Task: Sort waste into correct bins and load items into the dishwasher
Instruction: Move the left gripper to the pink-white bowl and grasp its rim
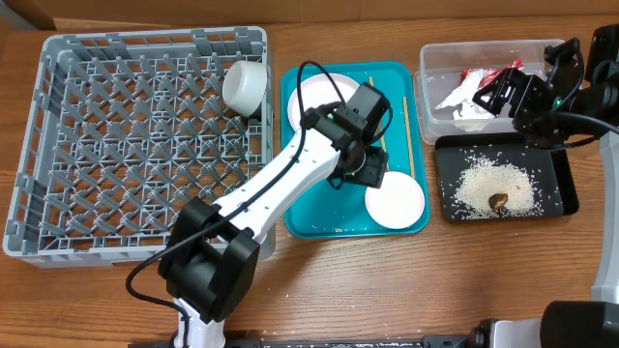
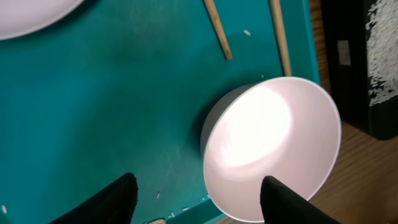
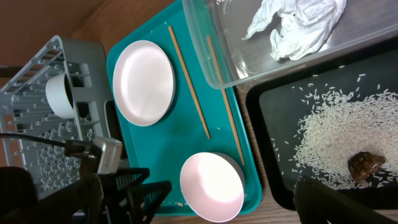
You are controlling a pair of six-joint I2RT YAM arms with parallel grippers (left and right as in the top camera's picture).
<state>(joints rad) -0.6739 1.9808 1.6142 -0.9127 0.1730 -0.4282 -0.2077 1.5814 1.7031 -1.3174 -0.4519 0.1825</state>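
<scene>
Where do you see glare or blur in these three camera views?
Left wrist: glare washes out the inside of the bowl, and the left gripper is a soft dark blur. Right wrist: the rice is crisp, the right gripper out of focus. Overhead: even light, sharp throughout.

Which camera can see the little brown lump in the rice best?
The right wrist view: the brown lump looks big and clear there, sitting in the rice on the black tray. The overhead view shows only a tiny speck. The left wrist view misses it.

Bright, even light from above; glare washes out the bowl (image 2: 267,137) (edges soft).
</scene>
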